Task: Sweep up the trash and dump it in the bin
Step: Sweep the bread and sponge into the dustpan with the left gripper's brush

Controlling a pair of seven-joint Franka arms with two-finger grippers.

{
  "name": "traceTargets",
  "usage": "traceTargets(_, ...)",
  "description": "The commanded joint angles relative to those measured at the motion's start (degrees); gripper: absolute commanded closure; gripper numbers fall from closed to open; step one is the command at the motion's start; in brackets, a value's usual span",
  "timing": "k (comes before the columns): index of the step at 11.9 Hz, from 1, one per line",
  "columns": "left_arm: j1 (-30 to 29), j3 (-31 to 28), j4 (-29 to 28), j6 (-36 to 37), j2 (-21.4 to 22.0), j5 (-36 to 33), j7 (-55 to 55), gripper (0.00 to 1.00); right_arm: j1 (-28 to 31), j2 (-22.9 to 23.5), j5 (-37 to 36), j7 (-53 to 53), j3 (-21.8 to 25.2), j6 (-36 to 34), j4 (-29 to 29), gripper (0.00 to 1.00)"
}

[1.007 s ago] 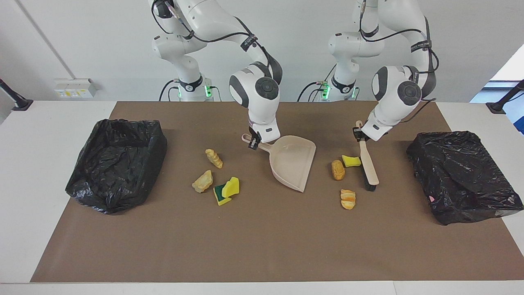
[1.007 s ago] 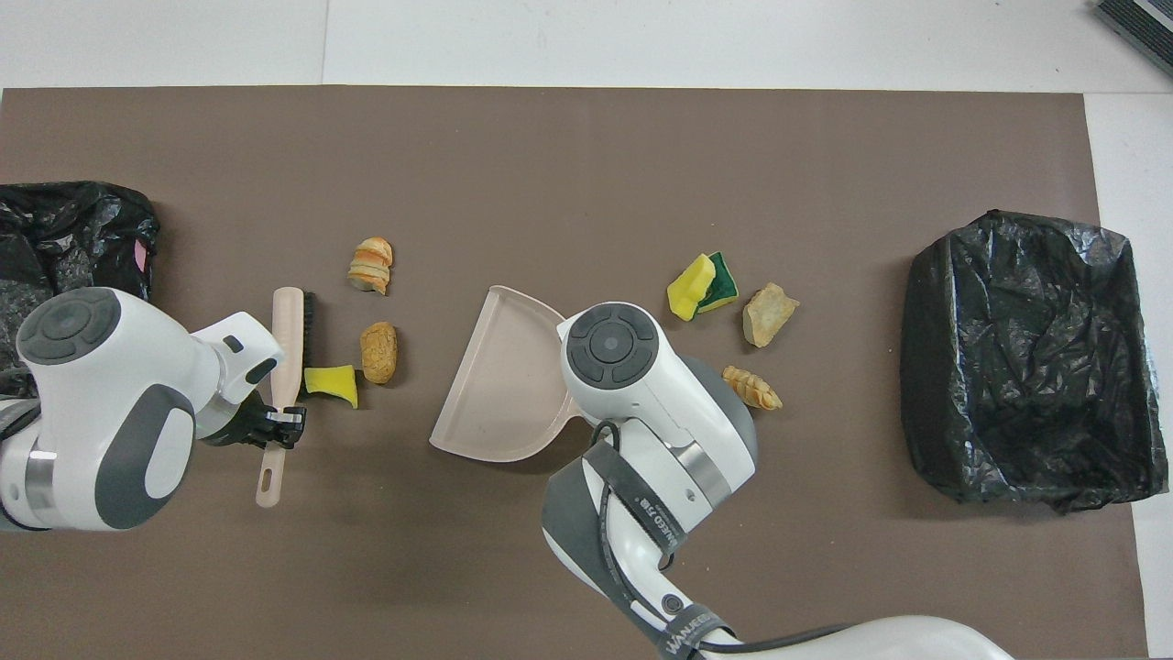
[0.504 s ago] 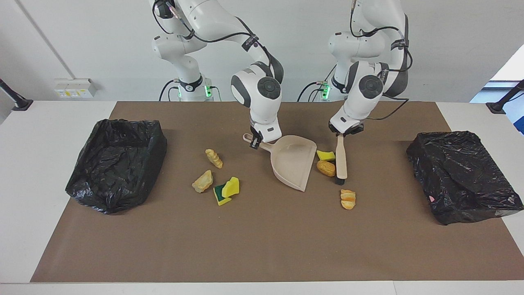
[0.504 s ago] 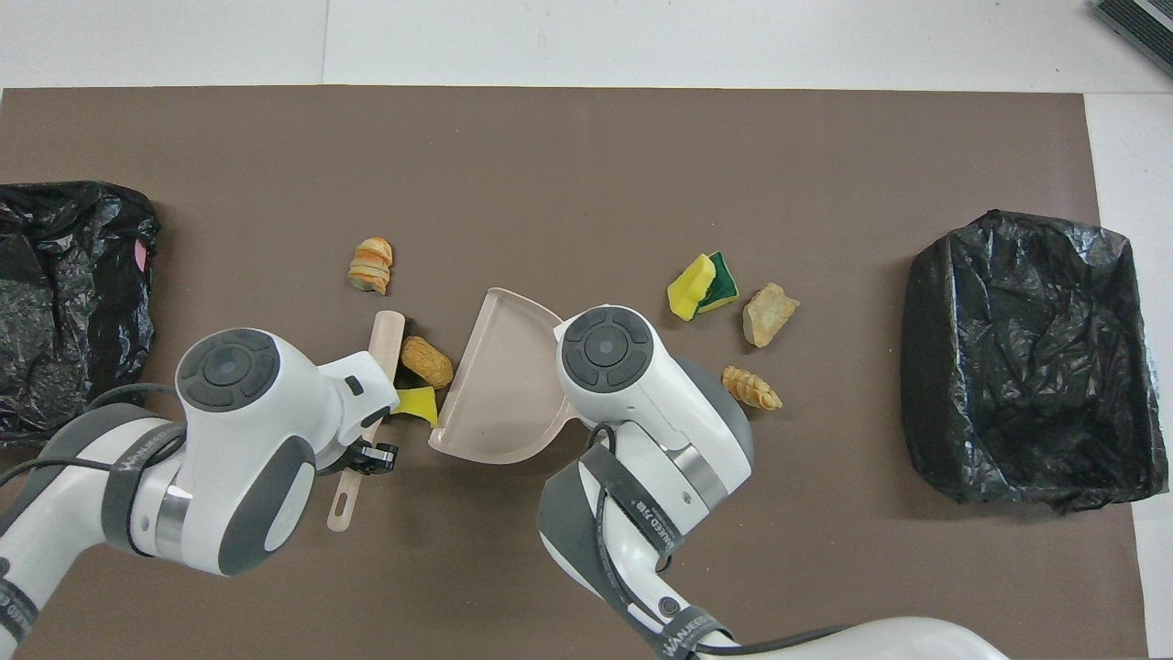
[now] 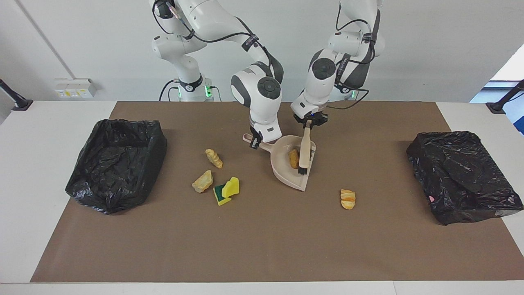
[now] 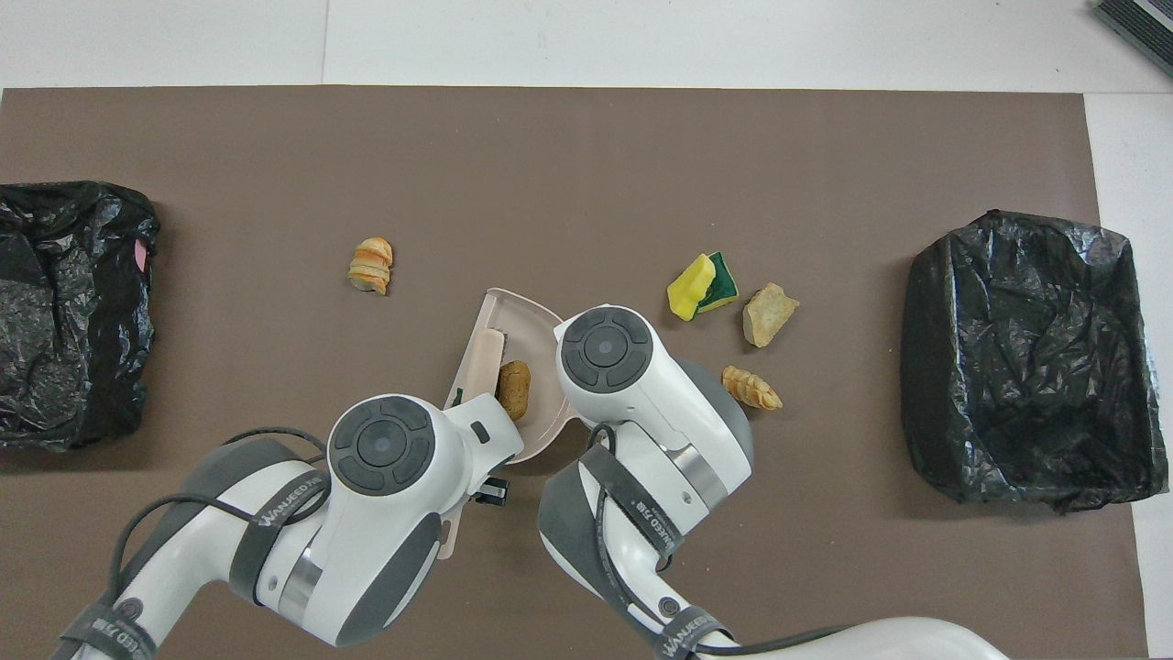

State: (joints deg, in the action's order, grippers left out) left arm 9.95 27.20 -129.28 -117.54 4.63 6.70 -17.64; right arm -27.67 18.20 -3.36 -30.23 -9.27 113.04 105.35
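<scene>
A: What does each pincer hold?

B: The right pincer [image 5: 255,141] is clamped on the handle of the beige dustpan [image 5: 286,174], which rests on the brown mat [image 5: 262,246] at mid-surface. The left pincer [image 5: 310,124] is clamped on the handle of the brush [image 5: 304,151], whose bristle end sits inside the dustpan, along its edge toward the left arm's end.

A: Where is the trash?

B: One orange-brown chunk [image 5: 293,158] lies in the dustpan, just beside the brush. A sliver of green [image 6: 456,398] shows at the dustpan's rim in the overhead view; what it is cannot be told. The striped bread piece [image 5: 348,198] lies on the mat, farther from the robots than the dustpan and toward the left arm's end. Three pieces lie toward the right arm's end: a ridged tan piece [image 5: 214,158], a pale tan chunk [image 5: 203,181], and a yellow-green sponge [image 5: 226,190] just beside that chunk.

A: And the bins?

B: Two bins lined with black bags stand well apart. The open bin [image 5: 116,162] is at the right arm's end of the surface. The second bin [image 5: 462,176] is at the left arm's end.
</scene>
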Motion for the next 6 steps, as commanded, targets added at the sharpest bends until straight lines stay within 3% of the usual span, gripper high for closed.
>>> traceTargets(1,-1.0,-1.0,7.5,4.1,-3.5,0.9,0.7,1.00,0.1,0.0,-0.4,1.6,-0.2,0.8,-0.2,1.00)
traceTargets(3,-3.4,-1.2,14.1,9.5,-7.4,0.9,0.9,1.00,0.1,0.0,-0.4,1.6,-0.2,0.9,-0.2,1.00)
traceTargets(6,-3.7,-5.4,16.1,9.1,-9.1,0.9,3.7,1.00,0.1,0.1,-0.4,1.6,-0.2,0.9,-0.4,1.00)
